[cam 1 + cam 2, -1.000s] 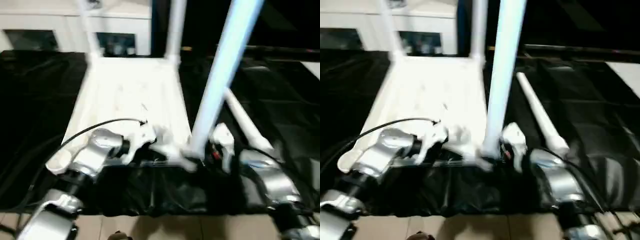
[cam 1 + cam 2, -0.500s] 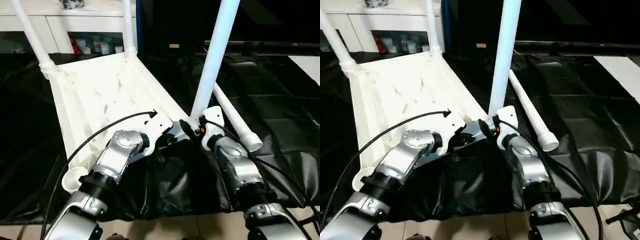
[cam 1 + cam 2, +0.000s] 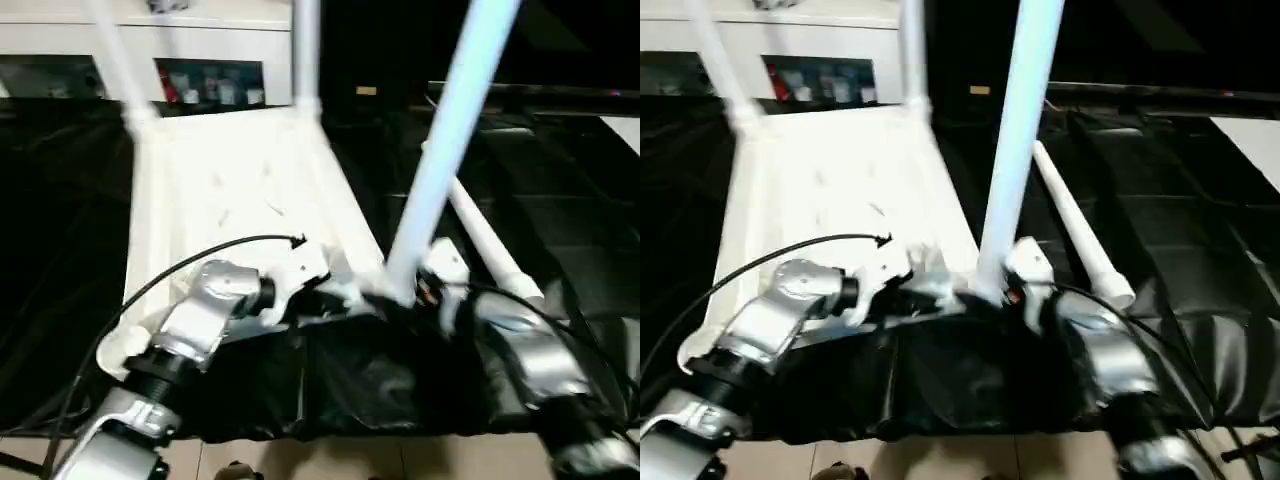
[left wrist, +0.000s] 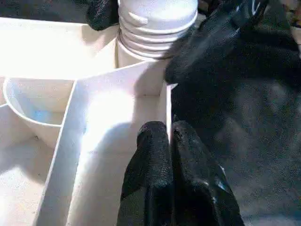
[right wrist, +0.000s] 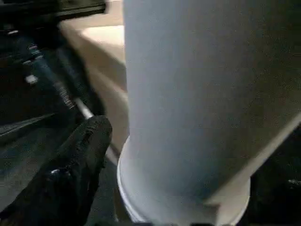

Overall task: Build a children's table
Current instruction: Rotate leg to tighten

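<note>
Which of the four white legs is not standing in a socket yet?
The leg lying flat on the black sheet, right of the tabletop. The other three stand upright in corner sockets, the nearest one beside the right gripper.

The table top (image 3: 230, 190) lies upside down on the black sheet (image 3: 70, 230). Three legs (image 3: 445, 150) stand in its corner sockets. A fourth leg (image 3: 490, 245) lies to its right on the sheet.
</note>
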{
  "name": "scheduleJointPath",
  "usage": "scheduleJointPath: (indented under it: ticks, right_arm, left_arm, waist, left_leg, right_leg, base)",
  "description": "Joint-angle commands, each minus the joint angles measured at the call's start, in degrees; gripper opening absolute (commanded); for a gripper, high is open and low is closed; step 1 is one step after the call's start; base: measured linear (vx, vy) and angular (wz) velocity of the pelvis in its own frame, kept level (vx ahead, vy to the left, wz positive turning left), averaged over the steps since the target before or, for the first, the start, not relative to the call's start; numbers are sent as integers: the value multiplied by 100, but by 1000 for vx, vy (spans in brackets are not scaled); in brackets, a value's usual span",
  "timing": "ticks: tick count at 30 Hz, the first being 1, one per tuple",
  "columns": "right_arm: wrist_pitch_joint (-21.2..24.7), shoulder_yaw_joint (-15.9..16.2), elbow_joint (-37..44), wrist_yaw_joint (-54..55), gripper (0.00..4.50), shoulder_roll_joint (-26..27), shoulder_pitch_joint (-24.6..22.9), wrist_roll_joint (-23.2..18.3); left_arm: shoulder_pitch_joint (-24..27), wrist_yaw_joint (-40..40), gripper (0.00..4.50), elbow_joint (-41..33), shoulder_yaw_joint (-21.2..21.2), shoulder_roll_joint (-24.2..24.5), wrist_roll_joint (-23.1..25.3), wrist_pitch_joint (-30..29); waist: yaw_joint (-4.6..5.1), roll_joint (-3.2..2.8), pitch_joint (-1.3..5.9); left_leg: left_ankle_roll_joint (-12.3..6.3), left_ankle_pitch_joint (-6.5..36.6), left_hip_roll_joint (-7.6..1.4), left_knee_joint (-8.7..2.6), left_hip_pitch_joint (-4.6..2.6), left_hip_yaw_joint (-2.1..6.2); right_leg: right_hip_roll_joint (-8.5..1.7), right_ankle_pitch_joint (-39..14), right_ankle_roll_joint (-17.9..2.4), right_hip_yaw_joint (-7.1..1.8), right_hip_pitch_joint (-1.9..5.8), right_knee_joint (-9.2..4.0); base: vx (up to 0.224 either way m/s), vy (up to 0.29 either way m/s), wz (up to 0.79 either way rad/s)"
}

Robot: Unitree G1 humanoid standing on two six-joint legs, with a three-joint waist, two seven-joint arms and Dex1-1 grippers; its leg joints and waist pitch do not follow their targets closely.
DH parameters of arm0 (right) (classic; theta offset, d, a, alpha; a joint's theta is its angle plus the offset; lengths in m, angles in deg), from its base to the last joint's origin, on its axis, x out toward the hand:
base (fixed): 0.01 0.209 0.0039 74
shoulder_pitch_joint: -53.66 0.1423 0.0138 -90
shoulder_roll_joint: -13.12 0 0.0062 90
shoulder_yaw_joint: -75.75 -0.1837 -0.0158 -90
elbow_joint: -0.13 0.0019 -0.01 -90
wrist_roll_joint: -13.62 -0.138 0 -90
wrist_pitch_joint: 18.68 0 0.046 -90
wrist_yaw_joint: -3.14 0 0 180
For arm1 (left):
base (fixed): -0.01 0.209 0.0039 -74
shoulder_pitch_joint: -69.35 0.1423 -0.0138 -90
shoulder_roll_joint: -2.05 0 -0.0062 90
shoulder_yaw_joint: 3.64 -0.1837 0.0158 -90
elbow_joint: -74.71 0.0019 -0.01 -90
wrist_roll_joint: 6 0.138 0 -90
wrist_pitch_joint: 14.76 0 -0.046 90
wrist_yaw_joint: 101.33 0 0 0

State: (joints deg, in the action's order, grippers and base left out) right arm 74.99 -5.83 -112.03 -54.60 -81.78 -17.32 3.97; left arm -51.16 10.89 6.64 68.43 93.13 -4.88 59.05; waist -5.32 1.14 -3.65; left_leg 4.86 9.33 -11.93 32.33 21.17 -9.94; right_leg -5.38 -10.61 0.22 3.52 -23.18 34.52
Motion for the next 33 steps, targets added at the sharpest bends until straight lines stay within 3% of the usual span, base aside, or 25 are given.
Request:
scheduleJointPath:
  ticks: [1, 5, 10, 14, 17, 19, 21, 26, 30, 33]
  right_arm:
    - [96, 387, 286, -502, 355, -6, -89, -136]
    - [295, 478, 513, -904, 337, -165, -194, -252]
    - [406, 563, 648, -998, 282, -206, -263, -226]
    - [406, 565, 637, -851, 277, -130, -295, -168]
    - [364, 335, 154, 248, 274, 355, -139, 133]
    - [251, 202, -208, 991, 274, 664, 15, 323]
    - [205, 76, -518, 1650, 273, 941, 164, 447]
    - [359, -293, -1306, 3234, 273, 1746, 623, 483]
    - [162, -213, -1621, 3637, 273, 2039, 804, 725]
    - [51, -253, -1595, 3440, 343, 2056, 818, 654]
  left_arm:
    - [-66, -311, 0, -146, -128, -118, -319, 208]
    - [-153, -593, 0, 15, -126, 40, -322, 315]
    - [-182, -724, 0, 101, -145, 90, -319, 367]
    - [-170, -669, 0, 108, -130, 66, -315, 390]
    - [-126, -74, 0, 23, 53, -173, -287, 264]
    - [-95, 373, 0, -39, 141, -328, -197, 171]
    - [-56, 782, 0, -107, 205, -462, -101, 76]
    - [198, 1780, 0, -501, 330, -943, 40, -383]
    - [364, 2058, 0, -713, 200, -1189, 108, -566]
    - [379, 1996, 0, -742, 154, -1207, 63, -638]
  waist:
    - [6, 38, 326]
    - [0, 29, 329]
    - [5, 22, 329]
    - [-1, 29, 332]
    - [18, 30, 315]
    - [67, 36, 302]
    - [126, 24, 280]
    - [267, 29, 307]
    - [279, 39, 340]
    - [261, 19, 362]
  left_leg:
    - [-405, 1381, -105, -357, -43, -29]
    - [-403, 1352, -113, -361, -41, -22]
    - [-354, 1342, -106, -358, -39, -24]
    - [-347, 1300, -109, -355, -37, -23]
    - [-258, 1422, -103, -378, -37, -18]
    - [-121, 1612, -89, -401, -17, 2]
    - [16, 1880, -82, -420, -49, 26]
    - [79, 1913, -71, -429, -15, 59]
    - [-50, 1698, -74, -389, -33, 9]
    - [-150, 1406, -74, -375, -5, -5]
  right_leg:
    - [-222, -1188, -1224, -217, 278, -425]
    - [-222, -1126, -1257, -215, 279, -414]
    - [-230, -1092, -1296, -214, 280, -410]
    - [-237, -1066, -1307, -215, 286, -403]
    - [-240, -1342, -1240, -208, 272, -430]
    - [-255, -1852, -1095, -193, 283, -463]
    - [-264, -2494, -879, -182, 234, -547]
    - [-259, -2655, -779, -161, 238, -553]
    - [-225, -2051, -859, -201, 209, -522]
    - [-205, -1430, -990, -203, 251, -454]
  base:
    - [0, 0, 0]
    - [0, 0, 0]
    - [0, 0, 0]
    - [0, 0, 0]
    - [0, 0, 0]
    - [0, 0, 0]
    - [0, 0, 0]
    - [0, 0, 0]
    - [0, 0, 0]
    - [0, 0, 0]
